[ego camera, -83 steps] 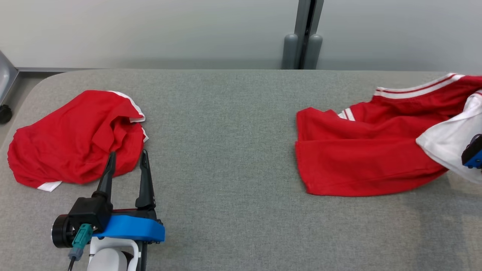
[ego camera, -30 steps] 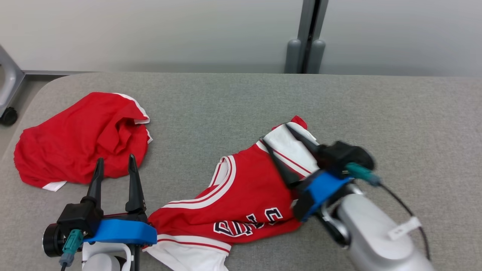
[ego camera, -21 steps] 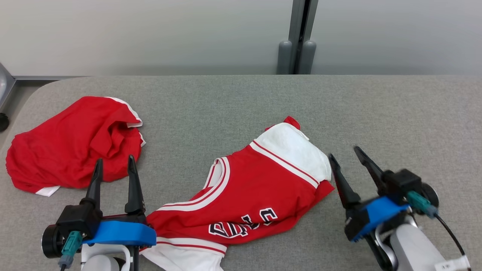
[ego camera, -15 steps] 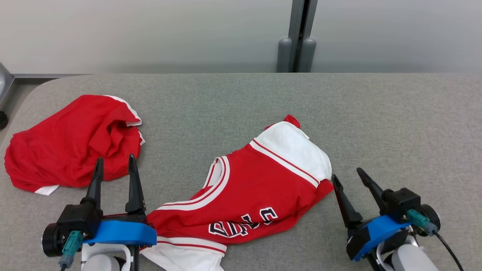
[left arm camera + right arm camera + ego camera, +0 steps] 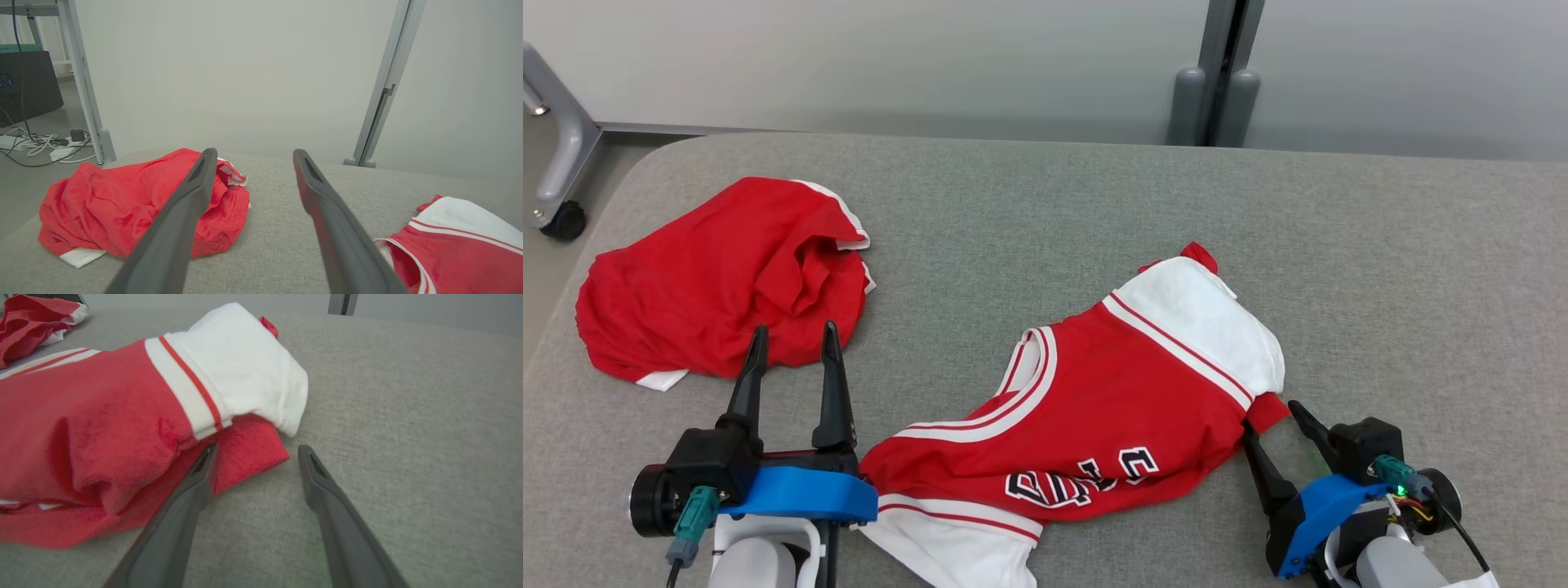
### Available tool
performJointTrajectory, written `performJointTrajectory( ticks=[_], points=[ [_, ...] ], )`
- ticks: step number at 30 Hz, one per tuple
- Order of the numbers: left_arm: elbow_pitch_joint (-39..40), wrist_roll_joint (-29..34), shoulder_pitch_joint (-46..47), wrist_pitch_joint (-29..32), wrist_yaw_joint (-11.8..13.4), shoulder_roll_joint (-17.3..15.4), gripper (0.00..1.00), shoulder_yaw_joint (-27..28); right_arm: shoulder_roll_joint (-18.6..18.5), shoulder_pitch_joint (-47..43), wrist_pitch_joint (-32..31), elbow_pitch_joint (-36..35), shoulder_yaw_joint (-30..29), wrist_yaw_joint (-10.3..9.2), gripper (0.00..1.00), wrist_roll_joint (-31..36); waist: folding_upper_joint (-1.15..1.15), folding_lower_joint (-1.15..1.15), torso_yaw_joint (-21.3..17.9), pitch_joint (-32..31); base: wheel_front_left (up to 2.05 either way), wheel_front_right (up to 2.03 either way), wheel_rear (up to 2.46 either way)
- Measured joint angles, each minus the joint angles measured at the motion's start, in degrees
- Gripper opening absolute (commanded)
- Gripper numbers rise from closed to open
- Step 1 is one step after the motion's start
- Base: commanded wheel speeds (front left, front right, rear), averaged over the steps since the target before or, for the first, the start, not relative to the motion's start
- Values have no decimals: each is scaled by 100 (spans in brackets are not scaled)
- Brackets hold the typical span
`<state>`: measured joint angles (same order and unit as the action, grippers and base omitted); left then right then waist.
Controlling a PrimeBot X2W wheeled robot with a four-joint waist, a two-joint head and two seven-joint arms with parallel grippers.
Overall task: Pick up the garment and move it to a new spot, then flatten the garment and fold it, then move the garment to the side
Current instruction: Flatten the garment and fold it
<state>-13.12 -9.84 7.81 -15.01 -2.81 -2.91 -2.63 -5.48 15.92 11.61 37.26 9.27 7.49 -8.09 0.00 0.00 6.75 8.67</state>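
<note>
On the grey table (image 5: 1045,212), centre-front, the jersey (image 5: 1111,408) lies crumpled and unheld: relocation looks done; flattening, folding, setting aside remain. Right gripper (image 5: 1268,416) spread, empty, just beside its edge; left gripper (image 5: 795,328) spread, empty, near a second red garment (image 5: 719,278).

A grey fabric table (image 5: 1045,204) stood before a pale wall (image 5: 849,57) with a vertical grey post (image 5: 1225,49). Cables (image 5: 41,141) lay on the floor (image 5: 41,118).

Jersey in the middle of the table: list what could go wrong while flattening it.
The jersey's white panel is folded over the red corner by the open right jaws; they might pinch both layers. The left jaws point at the other red garment and could snag it.
</note>
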Motion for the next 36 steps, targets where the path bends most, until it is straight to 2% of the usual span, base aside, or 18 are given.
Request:
performJointTrajectory(
  ticks=[3, 4, 5, 10, 14, 21, 27, 33, 34, 35, 36],
  points=[
    [-4, 0, 42, 0, 0, 0, 100, -12, 27, 186, 66, 431, -10, 0, 100, 29, 0, 0, 72, 30, 0, 0, 0],
    [-8, 0, 42, 1, 0, 0, 100, -12, 47, 242, 87, 564, 12, 0, 36, 8, 0, 0, 88, 36, 0, 0, 0],
    [-11, 0, 42, 1, 0, 0, 100, -11, 65, 296, 118, 666, 35, -1, 0, -29, 0, 0, 99, 39, 0, 0, 0],
    [-18, -7, 12, 0, 37, -2, 100, 19, 130, 527, 267, 843, 81, 0, 0, -213, 0, 0, 29, 15, 0, 0, 0],
    [-51, -20, -66, 0, 43, 0, 100, -1, 12, 526, 319, 555, -38, 0, 0, -227, 0, 0, -107, -52, 0, 0, 0],
    [-53, -69, -79, 0, 51, 0, 100, -26, -90, -54, 334, -1050, -633, 0, 0, -102, 0, 0, -389, -174, 0, 0, 0],
    [-33, -119, -107, 1, 75, 1, 100, -69, 10, -1021, -263, -2577, -1425, 0, 0, 169, 0, 0, -589, -171, 0, 0, 0],
    [-38, -107, -90, 0, 67, 0, 100, -81, 175, -1869, -765, -3186, -1930, 0, 0, 207, 0, 0, -674, -116, 0, 0, 0],
    [-38, -87, -87, 0, 55, 0, 100, -81, 196, -1929, -799, -3221, -1972, 0, 66, 208, 0, 0, -681, -104, 0, 0, 0],
    [-40, -64, -78, 0, 47, 1, 100, -76, 214, -1962, -795, -3263, -2015, 0, 100, 204, 0, 0, -688, -95, 0, 0, 0],
    [-43, -55, -66, 0, 41, 0, 100, -63, 227, -1970, -771, -3290, -2050, 0, 100, 200, 0, 0, -696, -92, 0, 0, 0]
  ],
)
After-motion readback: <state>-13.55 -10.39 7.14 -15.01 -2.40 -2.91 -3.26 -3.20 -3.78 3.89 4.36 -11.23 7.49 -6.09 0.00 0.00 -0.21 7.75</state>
